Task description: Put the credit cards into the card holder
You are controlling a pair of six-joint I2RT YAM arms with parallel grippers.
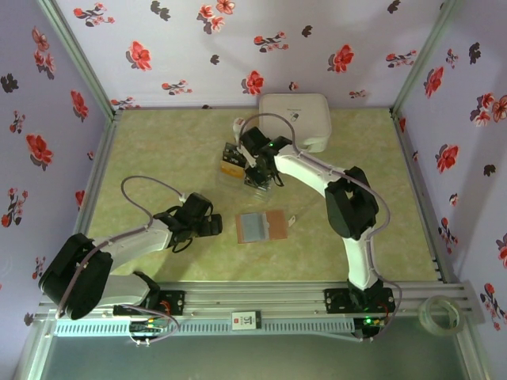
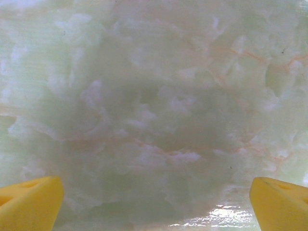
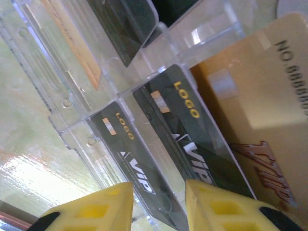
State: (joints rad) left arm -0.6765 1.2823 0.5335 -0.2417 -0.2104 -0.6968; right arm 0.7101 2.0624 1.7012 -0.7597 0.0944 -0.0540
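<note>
Several credit cards stand in a clear slotted rack [image 1: 242, 168] at mid-table. In the right wrist view I see two black VIP cards [image 3: 122, 149] [image 3: 185, 130] and a gold card [image 3: 260, 101] upright in the slots. My right gripper [image 3: 159, 195] [image 1: 258, 176] is down at the rack, its yellow fingers [image 3: 96, 207] on either side of the lower end of a black card. I cannot tell whether they press on it. The card holder [image 1: 264, 227] lies open, grey inside up. My left gripper [image 1: 215, 224] [image 2: 154, 190] hovers open over bare table, left of the holder.
A big white rounded case [image 1: 295, 119] stands at the back, just behind the rack. A small white bottle [image 1: 238, 124] is left of it. Flowered walls close in the table on three sides. A roll of tape [image 1: 441, 313] rests on the front rail at right.
</note>
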